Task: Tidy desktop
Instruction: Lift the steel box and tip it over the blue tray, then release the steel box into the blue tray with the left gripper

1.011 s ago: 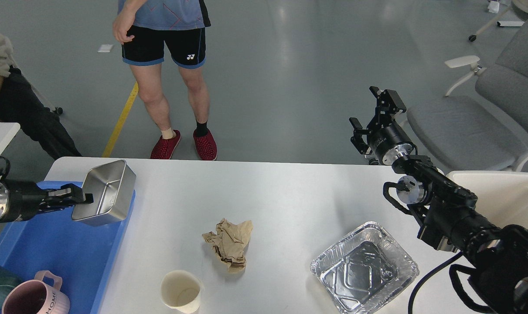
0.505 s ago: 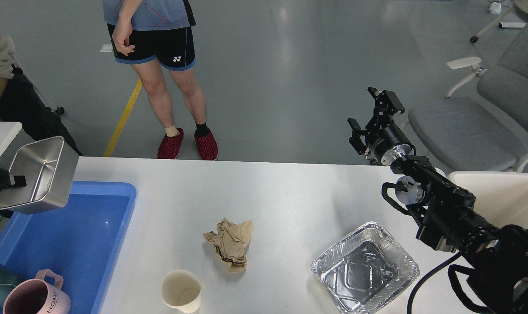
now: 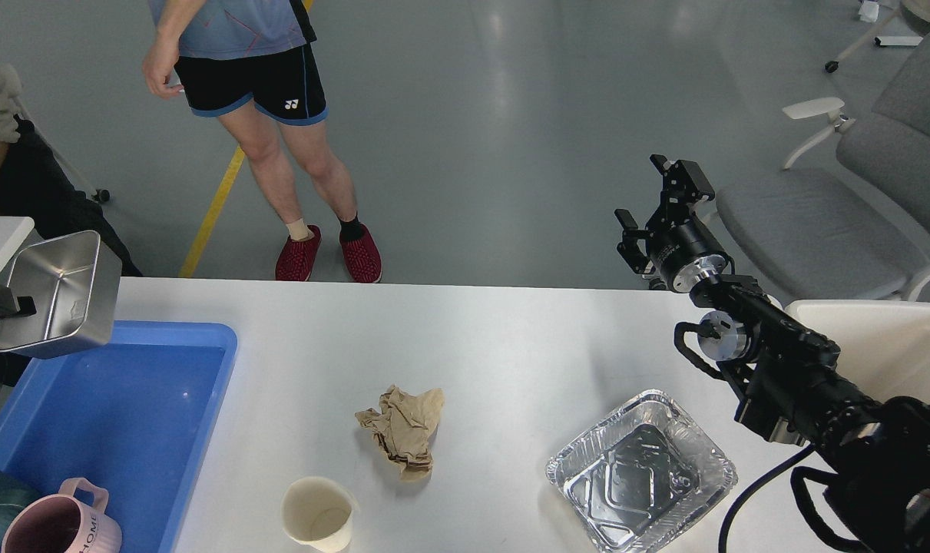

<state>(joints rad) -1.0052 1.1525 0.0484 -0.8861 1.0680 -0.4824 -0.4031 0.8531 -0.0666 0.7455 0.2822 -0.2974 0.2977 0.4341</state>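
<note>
In the head view, the desktop fills the lower middle of the picture, its far edge running across just below a standing person's red shoes. Taking the crumpled brown paper near the middle of that desktop as the landmark: a paper cup stands just beside it, nearer and to the left; a foil tray lies well to its right; a blue plastic tray sits well to its left at the desktop's left end, with a pink mug at its near corner. Far to the paper's left and raised above the blue tray's far corner, the left gripper pinches the rim of a tilted steel container. Far to the paper's right, beyond the desktop's far edge, the right gripper hangs with its fingers spread apart, holding nothing.
</note>
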